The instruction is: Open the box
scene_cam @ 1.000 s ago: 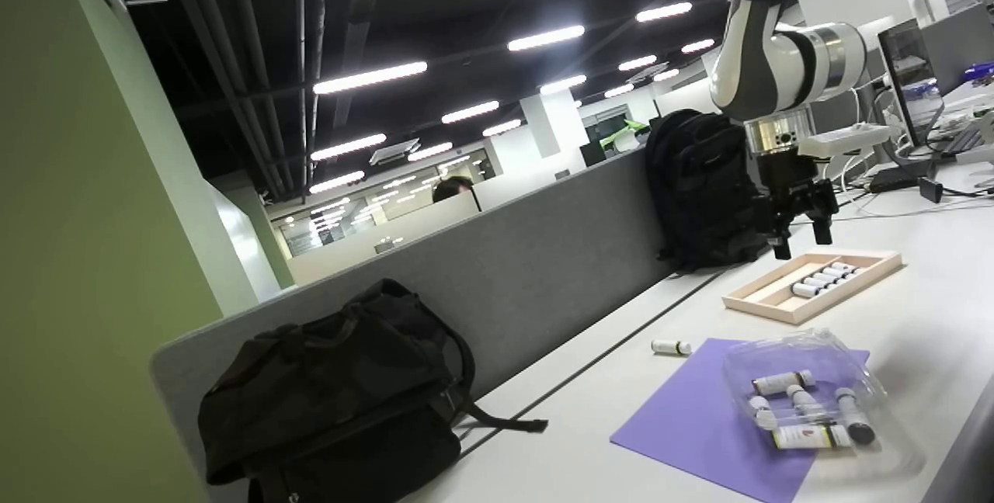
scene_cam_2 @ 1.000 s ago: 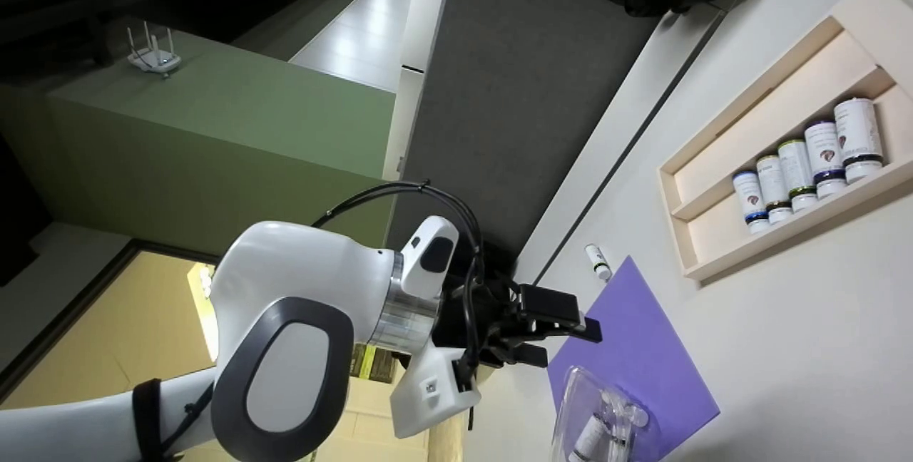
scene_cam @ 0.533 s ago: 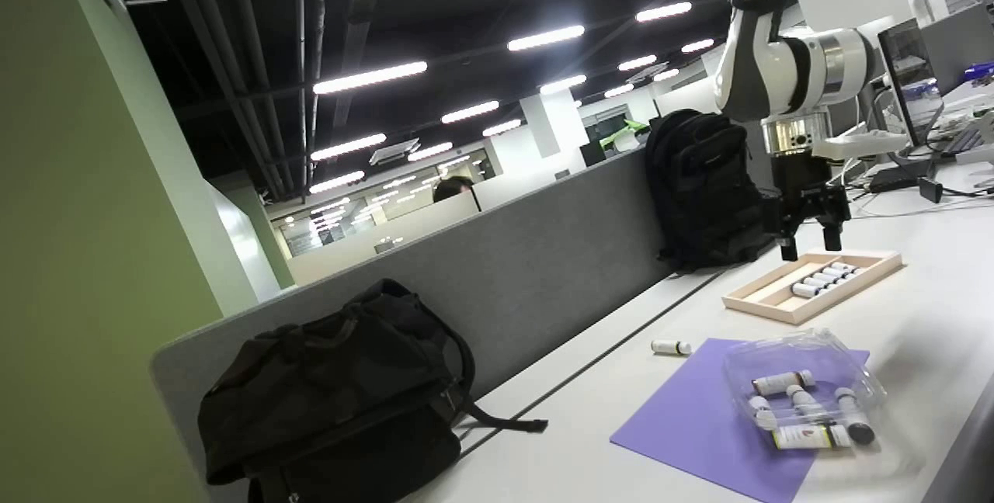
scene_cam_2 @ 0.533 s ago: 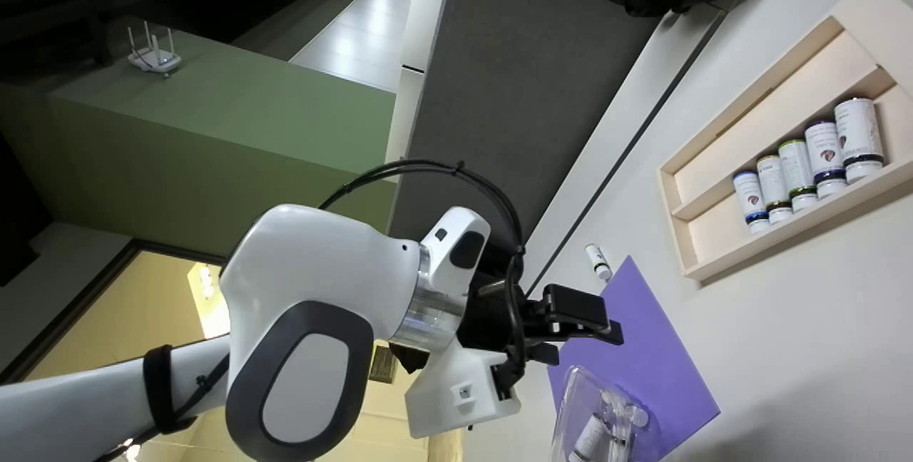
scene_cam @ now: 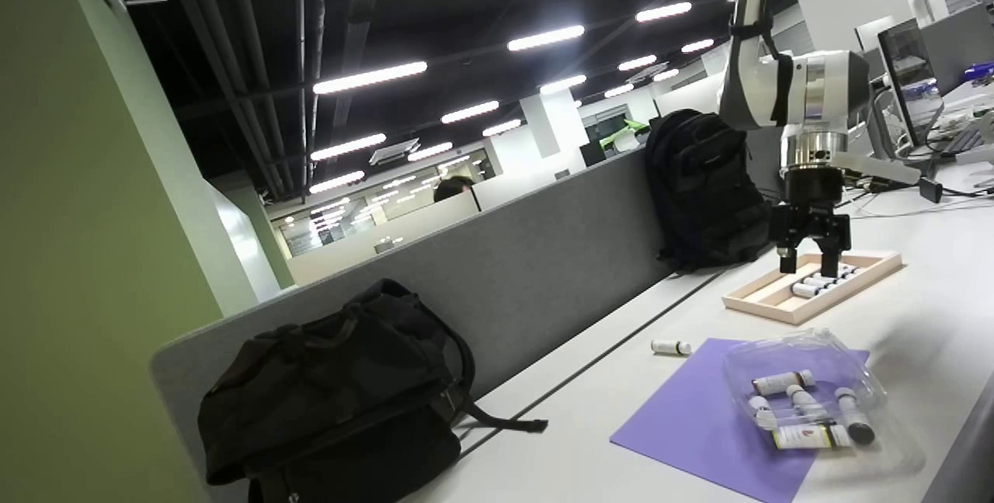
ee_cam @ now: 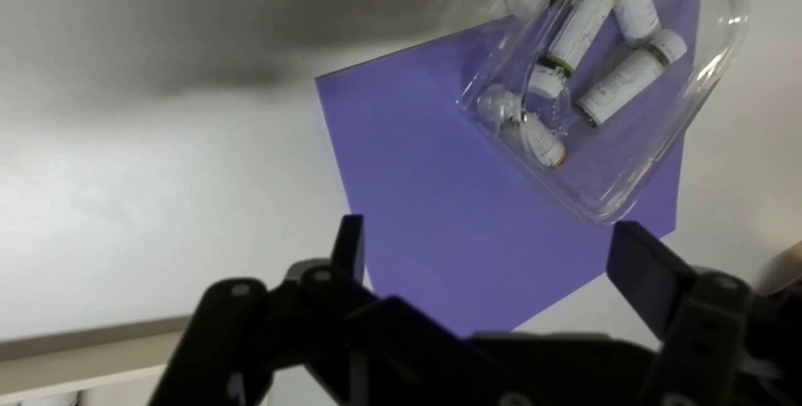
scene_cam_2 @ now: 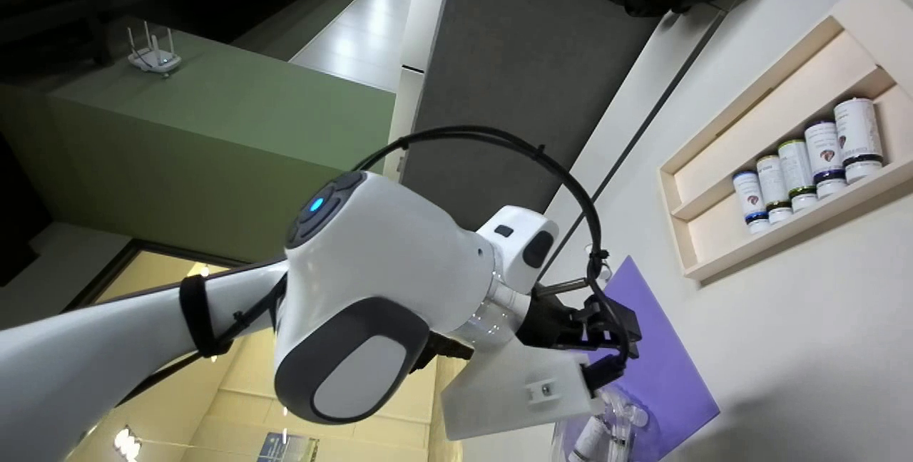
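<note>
The jointed white robot arm (scene_cam: 757, 95) with dark bands hangs from the upper right in an exterior view, its black two-fingered gripper (scene_cam: 808, 264) pointing downward. The rounded white wrist joint (scene_cam_2: 399, 255) sits near centre in an exterior view. In the wrist view, the fingers (ee_cam: 648, 277) stand wide apart, lower centre and lower right.

In an exterior view we looked, frame tilted, along the desk (scene_cam: 559, 456) from well back, ceiling lights (scene_cam: 546, 38) above. In an exterior view we stood close to the arm (scene_cam_2: 399, 255), the frame rolled steeply. In both exterior views we had the partition (scene_cam: 559, 254), the box (scene_cam_2: 770, 120) and the purple sheet (scene_cam: 691, 418). In the wrist view we looked down past the gripper (ee_cam: 492, 237) at that purple sheet and part of the box.
</note>
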`<state>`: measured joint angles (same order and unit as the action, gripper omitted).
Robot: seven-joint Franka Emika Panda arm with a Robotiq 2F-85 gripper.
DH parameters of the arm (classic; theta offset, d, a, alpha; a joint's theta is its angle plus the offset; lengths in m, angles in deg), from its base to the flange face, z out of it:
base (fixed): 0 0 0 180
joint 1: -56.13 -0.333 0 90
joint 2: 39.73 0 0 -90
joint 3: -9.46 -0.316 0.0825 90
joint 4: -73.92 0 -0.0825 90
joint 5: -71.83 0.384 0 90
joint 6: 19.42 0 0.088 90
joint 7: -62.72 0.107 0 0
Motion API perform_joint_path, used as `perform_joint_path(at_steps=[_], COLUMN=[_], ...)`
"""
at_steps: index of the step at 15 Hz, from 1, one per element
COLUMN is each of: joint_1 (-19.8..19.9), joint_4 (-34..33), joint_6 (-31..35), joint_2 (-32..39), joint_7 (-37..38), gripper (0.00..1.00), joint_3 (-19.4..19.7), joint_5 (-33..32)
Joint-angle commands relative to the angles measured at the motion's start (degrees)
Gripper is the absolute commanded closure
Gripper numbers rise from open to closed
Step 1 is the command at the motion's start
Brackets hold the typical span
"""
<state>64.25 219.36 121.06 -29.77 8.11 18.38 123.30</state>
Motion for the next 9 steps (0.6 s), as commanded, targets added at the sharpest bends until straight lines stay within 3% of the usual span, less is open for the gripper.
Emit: perform_joint_path(at_steps=[1, 3, 4, 9], joint_1=[2.95, 2.56, 2.96, 3.25], joint_4=[-6.85, -9.16, -5.4, -8.23], joint_6=[-8.35, -8.23, -6.97, -6.97], joint_2=[7.36, 10.58, 6.75, 10.89], joint_7=[-1.9, 2.69, -0.52, 0.23], gripper=[0.0, 0.0, 0.0, 0.0], joint_3=[-1.48, -1.51, -1.83, -2.35], joint_5=[0.33, -1.54, -0.55, -0.85])
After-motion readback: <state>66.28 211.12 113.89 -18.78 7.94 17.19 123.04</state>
